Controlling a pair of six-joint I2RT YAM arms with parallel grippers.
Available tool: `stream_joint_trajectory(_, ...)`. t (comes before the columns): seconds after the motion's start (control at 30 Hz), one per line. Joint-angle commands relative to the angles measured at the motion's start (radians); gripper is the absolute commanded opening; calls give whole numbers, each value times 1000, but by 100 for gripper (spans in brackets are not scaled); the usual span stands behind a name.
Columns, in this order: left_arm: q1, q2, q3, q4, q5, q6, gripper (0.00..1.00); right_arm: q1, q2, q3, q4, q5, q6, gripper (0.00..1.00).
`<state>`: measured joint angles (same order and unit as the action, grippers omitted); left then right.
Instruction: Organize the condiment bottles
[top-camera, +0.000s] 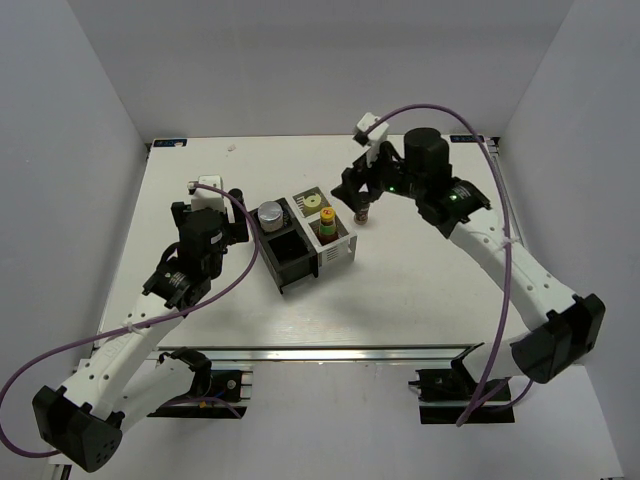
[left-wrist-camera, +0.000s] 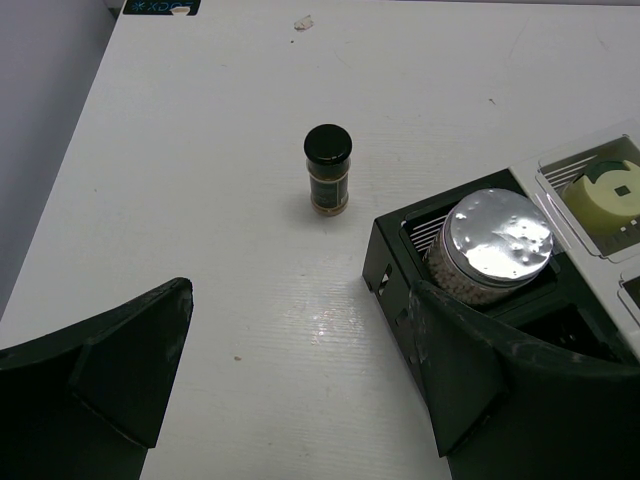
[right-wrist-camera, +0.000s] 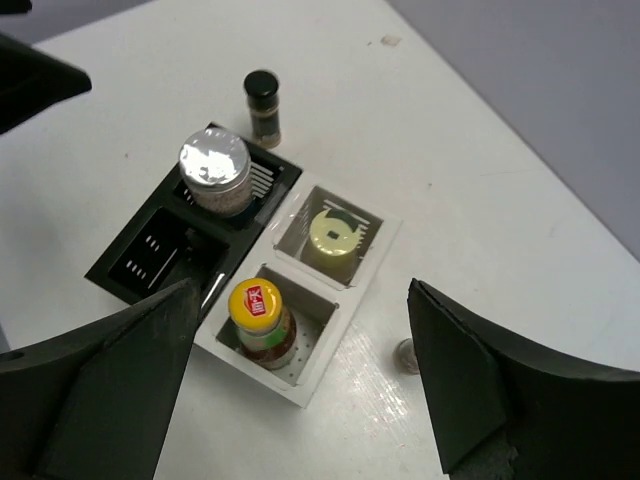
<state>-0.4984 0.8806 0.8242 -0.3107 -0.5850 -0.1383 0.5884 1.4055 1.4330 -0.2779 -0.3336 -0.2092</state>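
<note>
The left gripper (left-wrist-camera: 300, 300) looms in the foreground, its dark fingers spread wide with only bare table (left-wrist-camera: 200, 150) between them. Beyond stands a black-lidded spice jar (left-wrist-camera: 328, 170), upright and alone. To its right a silver-lidded jar (left-wrist-camera: 492, 245) sits in a black compartment of the divided rack (left-wrist-camera: 385, 255).

At the right wrist, the right gripper (right-wrist-camera: 300, 290) is likewise parted and holds nothing. Below it, in the rack's white half, the yellow-capped sauce bottle (right-wrist-camera: 260, 320) fills the near cell and the cream squat bottle (right-wrist-camera: 333, 233) the one behind. A small jar (right-wrist-camera: 405, 355), too tiny to identify, stands on the table just outside the rack, beside one finger.

From above, the rack lies mid-table between both grippers.
</note>
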Motion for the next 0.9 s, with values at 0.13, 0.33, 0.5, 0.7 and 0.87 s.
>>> stream_joint_trajectory(0.13, 75, 84, 52, -5, 84, -41, 85, -200, -83, -9, 8, -276, 39, 87)
stream_joint_trajectory(0.33, 265, 308, 252, -88, 313, -116, 61, -312, -160, -160, -61, -558, -48, 77)
stream_joint_trajectory(0.5, 310, 494, 435, -188, 344, -130, 83, -315, -235, -308, -5, -596, -27, 70)
stream_joint_trajectory(0.7, 331, 727, 639, -341, 393, -132, 92, -340, -264, -364, 28, -610, -1, 73)
stream_joint_trajectory(0.87, 333, 827, 693, -350, 375, -138, 89, -352, -275, -384, 31, -622, -1, 74)
